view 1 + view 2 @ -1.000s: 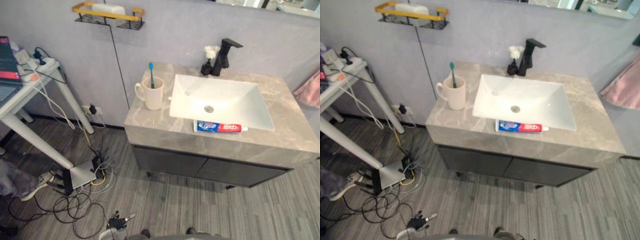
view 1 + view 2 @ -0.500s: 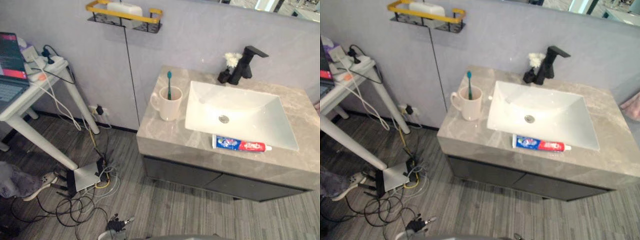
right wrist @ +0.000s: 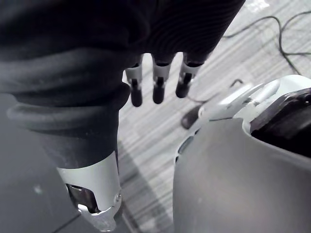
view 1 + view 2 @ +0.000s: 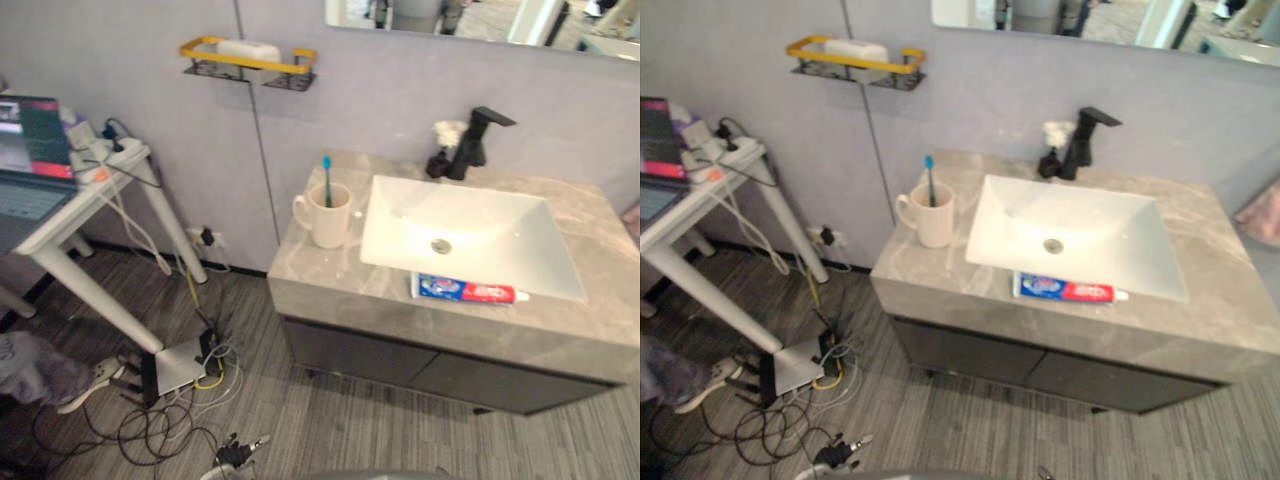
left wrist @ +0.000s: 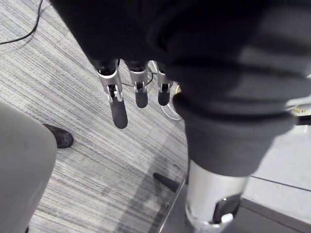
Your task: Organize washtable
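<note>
A grey stone washtable (image 4: 322, 268) holds a white basin (image 4: 480, 225). At its left end stands a cream mug (image 4: 328, 215) with a blue toothbrush (image 4: 326, 172) upright inside. A red and blue toothpaste tube (image 4: 466, 291) lies flat along the basin's front rim. A black faucet (image 4: 473, 140) and a small dark vase of white flowers (image 4: 442, 152) stand at the back. My left hand (image 5: 118, 104) hangs over the floor with straight fingers, holding nothing. My right hand (image 3: 158, 85) hangs the same way, open and far from the washtable.
A yellow-railed wall shelf (image 4: 250, 60) carrying a white item hangs left of the mirror. A white table (image 4: 85, 195) with a laptop (image 4: 30, 150) stands at the left, above a tangle of cables (image 4: 175, 400) on the floor. Dark cabinet doors (image 4: 420, 365) sit under the counter.
The whole picture has shifted, so the camera moved. The mug, toothbrush and toothpaste tube keep their places on the washtable.
</note>
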